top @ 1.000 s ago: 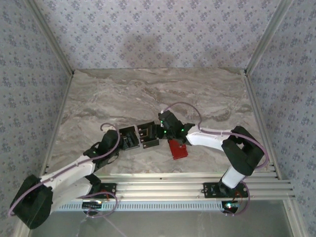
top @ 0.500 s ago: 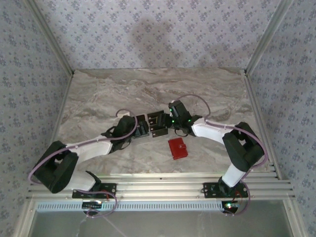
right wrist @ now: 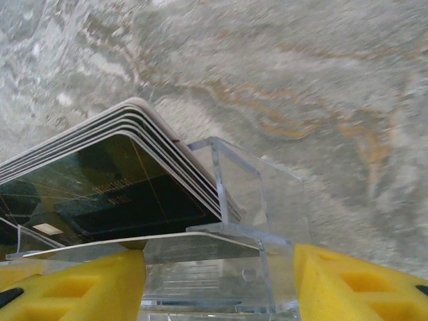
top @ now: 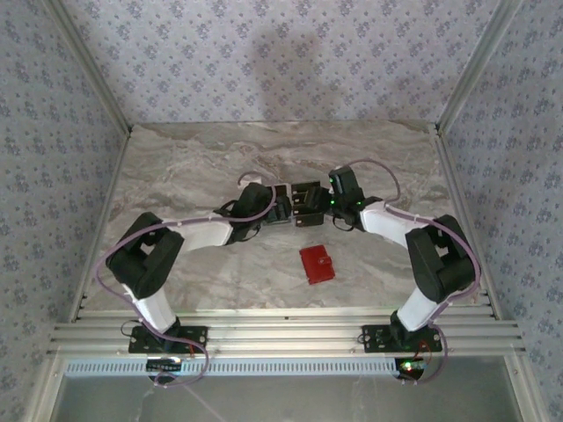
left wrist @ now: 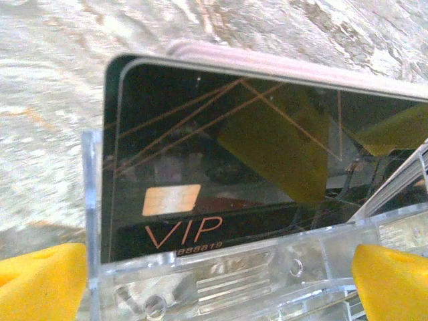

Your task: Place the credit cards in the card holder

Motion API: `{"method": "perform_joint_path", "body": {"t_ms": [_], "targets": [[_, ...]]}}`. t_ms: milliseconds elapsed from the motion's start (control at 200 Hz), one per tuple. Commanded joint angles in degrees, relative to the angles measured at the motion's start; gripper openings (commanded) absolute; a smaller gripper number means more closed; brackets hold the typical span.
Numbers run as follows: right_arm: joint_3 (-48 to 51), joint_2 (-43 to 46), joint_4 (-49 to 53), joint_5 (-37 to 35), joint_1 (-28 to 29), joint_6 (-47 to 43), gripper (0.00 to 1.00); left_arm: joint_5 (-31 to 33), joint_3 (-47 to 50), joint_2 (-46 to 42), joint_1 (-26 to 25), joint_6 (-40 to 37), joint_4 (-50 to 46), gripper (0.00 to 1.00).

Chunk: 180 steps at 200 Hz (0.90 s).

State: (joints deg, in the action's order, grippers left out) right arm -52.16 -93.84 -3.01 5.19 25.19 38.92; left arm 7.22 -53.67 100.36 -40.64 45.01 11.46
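Currently you've got both arms meeting over the mid table [top: 176, 167], tips nearly nose to nose. L gripper [left wrist: 217, 281]: yellow pads [left wrist: 40, 281] spread wide, nothing pinched btwn them. R gripper [right wrist: 214, 281]: pads apart too, but gripping the clear card holder. The red wallet [top: 317, 264] lies flat nearer the bases, apart from both grippers. The stack of dark cards [right wrist: 114, 180] sits right in front of both; the one facing the L cam reads VIP.
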Motion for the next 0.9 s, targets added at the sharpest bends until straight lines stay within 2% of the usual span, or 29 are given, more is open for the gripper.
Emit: {"method": "perform_joint_path", "body": {"t_ms": [0, 295, 470, 665, 894], "targets": [[1.5, 1.8, -0.9, 1.8, -1.8, -0.7, 0.61, -5.2, -5.9, 2.9, -2.2, -1.2, 3.6, 1.0], [4.1, 4.9, -1.2, 3.0, -8.6, -1.1, 0.61, -7.7, -17.4, 11.3, -3.9, -1.8, 1.6, 1.0], [4.2, 5.8, -0.1, 3.5, -10.6, -2.2, 0.62, -9.0, -22.5, 14.5, -4.7, -2.5, -0.1, 1.0], [5.2, 7.2, 0.8, 4.6, -11.7, -2.4, 0.64, -9.0, -22.1, 14.1, -4.7, -3.2, -1.4, 1.0], [6.4, 11.1, 3.3, 5.3, -12.0, -2.4, 0.65, -5.9, -19.2, 11.3, -4.1, -3.3, -4.8, 1.0]]}}
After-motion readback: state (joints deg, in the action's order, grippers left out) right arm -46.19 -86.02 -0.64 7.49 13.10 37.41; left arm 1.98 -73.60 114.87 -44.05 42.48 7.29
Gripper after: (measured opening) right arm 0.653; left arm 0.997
